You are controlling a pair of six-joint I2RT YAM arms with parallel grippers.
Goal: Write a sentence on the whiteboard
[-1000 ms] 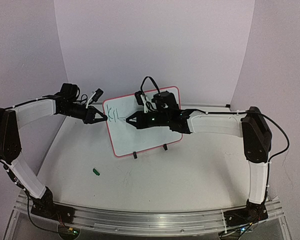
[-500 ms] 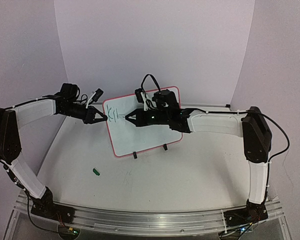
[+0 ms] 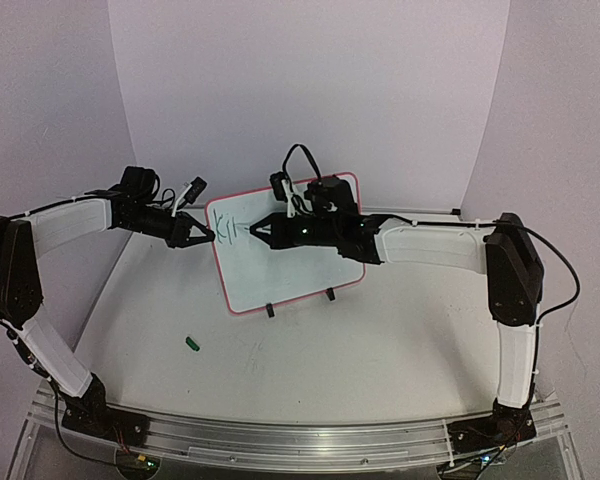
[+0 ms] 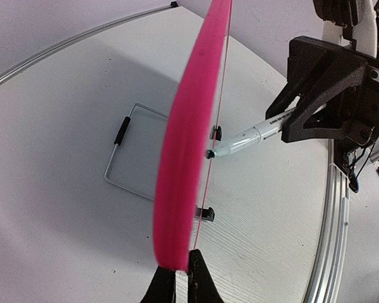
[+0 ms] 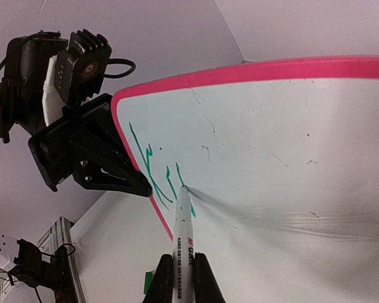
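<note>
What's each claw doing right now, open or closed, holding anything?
Left claw: closed, clamping the whiteboard by its red frame edge.
Right claw: closed on the marker, tip at the board face.

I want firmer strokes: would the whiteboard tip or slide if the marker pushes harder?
It could tip: the whiteboard stands on two small feet, and the marker presses high on it. It is probably light and apt to slide on the smooth table. The left end effector, clamped on its frame, seems to steady it.
</note>
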